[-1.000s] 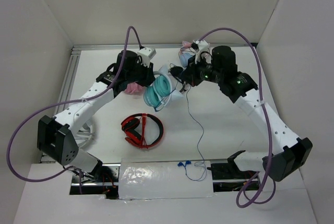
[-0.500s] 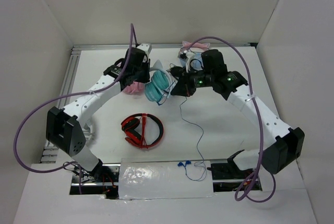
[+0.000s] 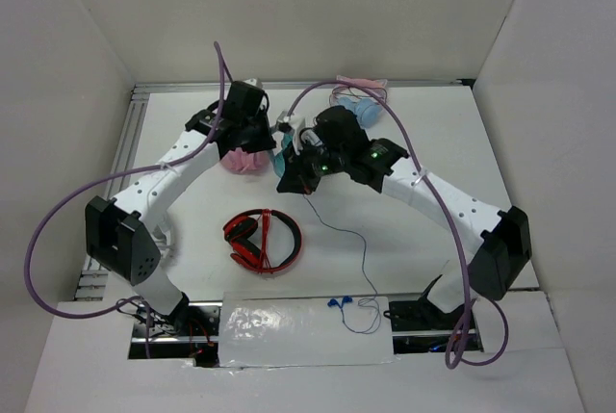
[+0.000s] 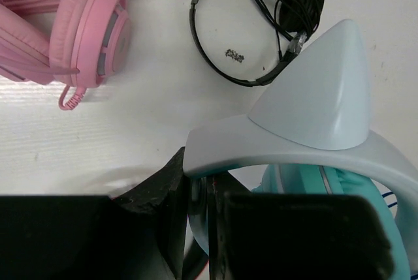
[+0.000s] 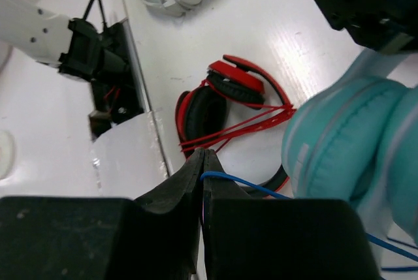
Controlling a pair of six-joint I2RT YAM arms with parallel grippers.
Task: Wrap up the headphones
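Noting white surface (image 3: 414,249), plain white walls (image 3: 289,9). Small print (image 4: 234,55) beside headphones (image 4: 313,97): unreadable. Left gripper (image 4: 199,192) pinches their headband (image 4: 261,153); right gripper (image 5: 201,157) pinches their thin blue cable (image 5: 248,187).

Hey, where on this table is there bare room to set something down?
Bare: the far right corner behind the right arm, and the patch between the blue cable and that arm. Crowded: far middle, where the left hand grips the headphones and the right hand pinches the cable, beside the pink headphones.
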